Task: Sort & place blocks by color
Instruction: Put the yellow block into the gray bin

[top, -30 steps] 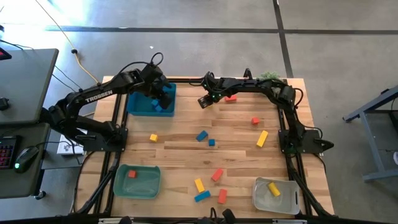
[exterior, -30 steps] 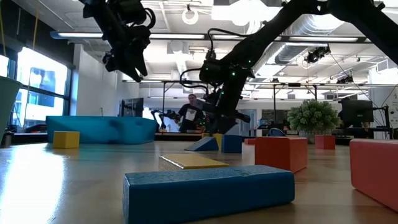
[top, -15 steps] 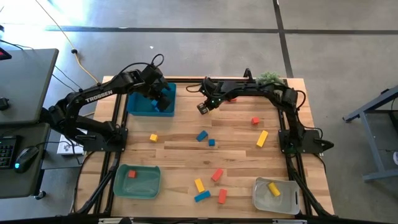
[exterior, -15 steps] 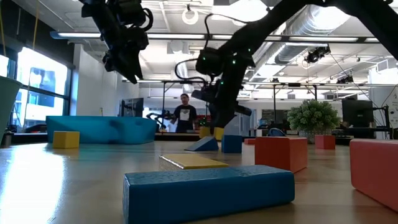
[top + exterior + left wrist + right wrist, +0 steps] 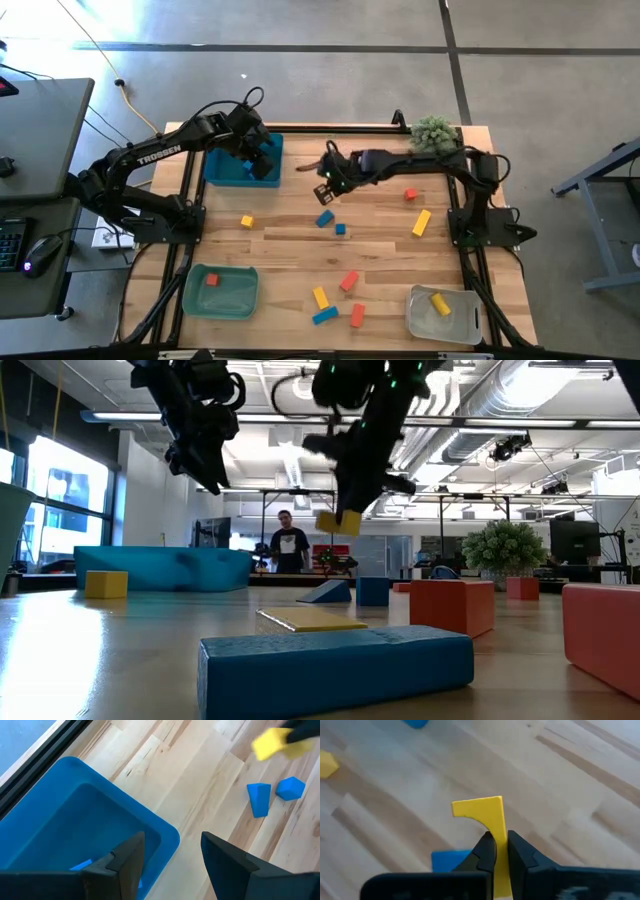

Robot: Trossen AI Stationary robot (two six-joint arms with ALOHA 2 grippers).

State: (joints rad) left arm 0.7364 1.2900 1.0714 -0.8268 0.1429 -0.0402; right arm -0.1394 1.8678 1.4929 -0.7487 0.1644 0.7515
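The right gripper [image 5: 500, 851] was clamped on a thin yellow piece [image 5: 490, 817], which stuck out past the fingertips and turned a corner at its far end. In the low view that yellow piece hung in the air under the right gripper [image 5: 352, 500], clear of the table [image 5: 290, 240]. Seen from above, the right gripper [image 5: 325, 185] sat just inside the table's middle toward twelve o'clock, with a blue wedge [image 5: 324, 218] and a small blue cube [image 5: 341, 229] lying on the wood just at its six o'clock. The left gripper [image 5: 262, 155] hovered over the blue bin [image 5: 222, 168] at the table's eleven o'clock corner, its fingers [image 5: 125, 862] apart and holding nothing; a blue block [image 5: 80, 865] lay inside that bin. A yellow cube [image 5: 246, 221] rested at nine o'clock from the wedge, well apart. A yellow bar [image 5: 422, 222] and a red cube [image 5: 410, 194] lay toward three o'clock.
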